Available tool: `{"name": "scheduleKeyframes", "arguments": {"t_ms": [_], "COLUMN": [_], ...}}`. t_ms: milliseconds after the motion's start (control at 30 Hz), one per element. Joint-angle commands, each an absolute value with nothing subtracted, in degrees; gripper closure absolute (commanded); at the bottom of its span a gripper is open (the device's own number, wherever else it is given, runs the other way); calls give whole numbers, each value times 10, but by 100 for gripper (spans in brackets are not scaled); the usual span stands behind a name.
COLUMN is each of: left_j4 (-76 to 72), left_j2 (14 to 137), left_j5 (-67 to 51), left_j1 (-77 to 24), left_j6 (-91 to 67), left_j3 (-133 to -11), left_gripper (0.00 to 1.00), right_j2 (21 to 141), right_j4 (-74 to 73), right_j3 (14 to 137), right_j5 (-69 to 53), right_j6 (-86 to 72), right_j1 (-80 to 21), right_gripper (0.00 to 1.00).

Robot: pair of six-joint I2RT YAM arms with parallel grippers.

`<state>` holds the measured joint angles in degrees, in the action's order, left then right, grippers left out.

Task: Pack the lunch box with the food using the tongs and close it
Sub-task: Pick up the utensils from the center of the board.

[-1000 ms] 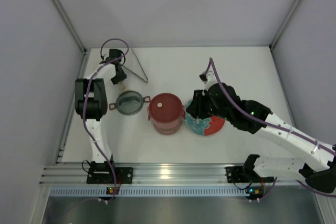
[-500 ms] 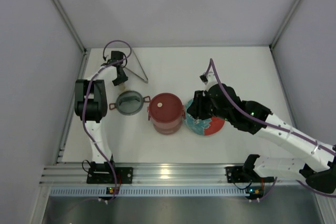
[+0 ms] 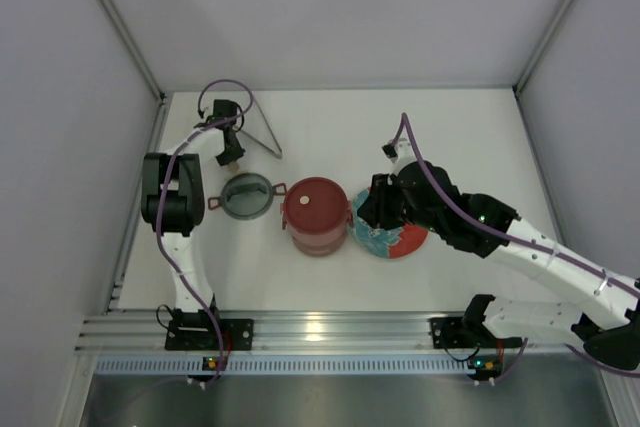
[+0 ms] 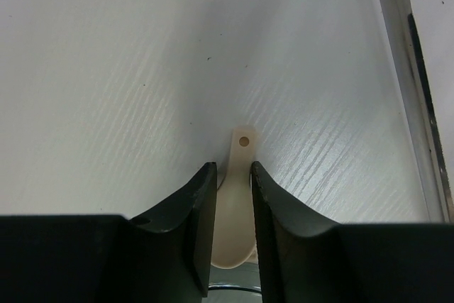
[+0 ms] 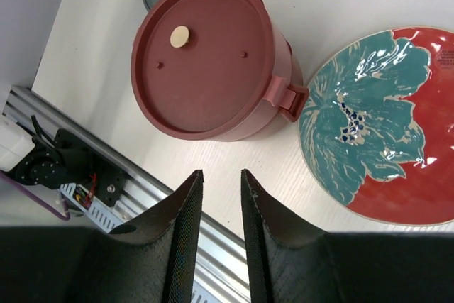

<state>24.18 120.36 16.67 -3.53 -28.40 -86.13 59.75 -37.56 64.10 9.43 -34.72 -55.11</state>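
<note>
Tongs (image 3: 266, 129) axis far-L to near-R

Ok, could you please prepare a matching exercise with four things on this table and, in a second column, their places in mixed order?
1. round dusty-pink pot with maroon lid
2. round red plate with teal flower
3. small grey round dish
4. slim silvery metal tongs

a. just right of centre
b. far left part
c. centre
d. just left of centre

Pairs: 1-c, 2-a, 3-d, 4-b

Cream spoon (image 4: 240, 164) bowl-end half behind L fingers (image 4: 200, 211); plate (image 5: 418, 182) cropped at pic edge.
</note>
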Motion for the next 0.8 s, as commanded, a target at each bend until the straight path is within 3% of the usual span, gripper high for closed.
{"name": "scheduleKeyframes", "arguments": {"t_ms": [0,333,767], "left_j4": [311,311,318], "left_j2": [1234,1240,1209], "left_j5": [145,130,125], "left_j1": [-40,-40,-40], "left_j6": [-290,-294,-301], "left_j3": [-833,-850,-885], "left_gripper": [71,99,100], "right_j2": [582,588,599], "right_j4": [-375,-374,-374], "right_j3": [635,635,641], "right_j5": [102,104,110], "right_j6": [-351,-350,-345], "right_j1": [-555,-555,-555], "right_gripper": [73,74,74]}}
